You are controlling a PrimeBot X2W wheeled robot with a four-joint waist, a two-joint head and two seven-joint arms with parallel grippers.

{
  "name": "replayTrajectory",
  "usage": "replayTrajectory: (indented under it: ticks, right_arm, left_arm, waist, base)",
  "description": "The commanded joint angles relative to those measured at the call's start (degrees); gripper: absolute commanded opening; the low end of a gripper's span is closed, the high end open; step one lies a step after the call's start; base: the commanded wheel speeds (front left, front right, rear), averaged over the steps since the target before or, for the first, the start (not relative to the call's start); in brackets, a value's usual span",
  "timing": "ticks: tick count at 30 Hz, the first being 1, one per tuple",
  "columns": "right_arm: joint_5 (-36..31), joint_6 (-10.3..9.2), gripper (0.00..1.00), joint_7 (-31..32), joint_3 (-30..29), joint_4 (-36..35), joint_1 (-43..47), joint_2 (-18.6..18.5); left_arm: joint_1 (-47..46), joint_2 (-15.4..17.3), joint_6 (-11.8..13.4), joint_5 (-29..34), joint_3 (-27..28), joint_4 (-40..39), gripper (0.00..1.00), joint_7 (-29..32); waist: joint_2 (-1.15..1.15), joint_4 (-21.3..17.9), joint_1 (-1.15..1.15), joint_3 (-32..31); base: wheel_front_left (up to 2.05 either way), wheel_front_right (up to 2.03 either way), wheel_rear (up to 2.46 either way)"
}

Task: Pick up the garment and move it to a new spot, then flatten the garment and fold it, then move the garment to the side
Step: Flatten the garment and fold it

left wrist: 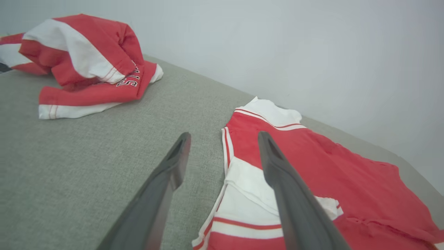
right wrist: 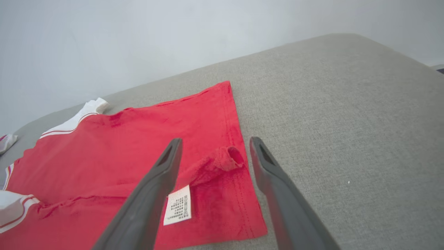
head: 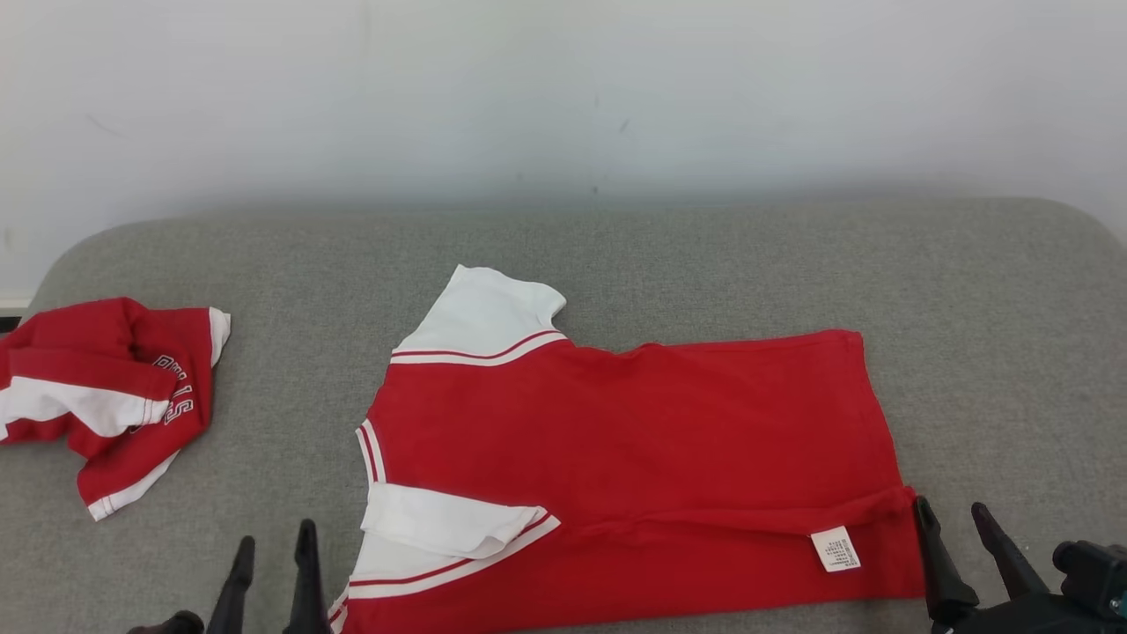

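Observation:
The garment, a red T-shirt with white sleeves, lies spread sideways on the grey cushion, sleeves to the left and hem to the right. Its near long edge is folded over onto the body, showing a white care label. My left gripper stands open just left of the near sleeve, nothing between its fingers. In the left wrist view the left gripper hangs above the sleeve edge of the garment. My right gripper is open at the near hem corner. In the right wrist view the right gripper straddles that puckered corner of the garment and holds nothing.
A second red and white shirt lies crumpled at the cushion's far left, also visible as a heap in the left wrist view. A pale wall rises behind the cushion. Bare grey fabric stretches right of the hem.

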Motion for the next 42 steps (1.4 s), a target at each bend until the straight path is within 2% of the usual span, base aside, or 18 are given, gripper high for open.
replayTrajectory:
  ticks: [1, 8, 15, 25, 42]
  right_arm:
    - [-0.8, -0.14, 1.00, -0.8, -0.1, -1.1, -0.1, 0.6]
    - [-4.3, -0.14, 1.00, -5.5, 0.7, -5.2, -0.8, 2.6]
    - [-7.5, -0.14, 1.00, -9.3, 3.2, -6.8, -0.6, 2.8]
    - [-9.6, -0.14, 1.00, -12.1, 2.8, -7.1, 1.5, 4.8]
    - [-14.5, -0.14, 1.00, -14.6, 4.4, -5.4, 1.5, 5.5]
  left_arm:
    - [0.8, -0.2, 0.1, 1.7, 1.2, -1.6, 1.00, -0.2]
    - [1.5, 0.6, 1.0, 8.4, 3.5, -6.4, 1.00, -0.2]
    - [1.7, 2.7, 1.1, 13.7, 2.5, -7.1, 1.00, -0.2]
    - [3.0, 1.9, 2.4, 14.8, 4.0, -8.8, 1.00, -0.2]
    - [4.0, 1.9, 2.1, 15.5, 4.4, -7.0, 1.00, -0.2]
  waist:
    - [0.01, -0.5, 0.00, -0.7]
    - [0.01, -1.3, 0.00, -2.0]
    - [0.01, -1.6, 0.00, -2.6]
    - [0.01, -1.0, 0.00, -2.8]
    - [0.01, -0.8, 0.00, -2.6]
  base:
    - [0.00, 0.00, 0.00]
    - [0.00, 0.00, 0.00]
    - [0.00, 0.00, 0.00]
    - [0.00, 0.00, 0.00]
    - [0.00, 0.00, 0.00]
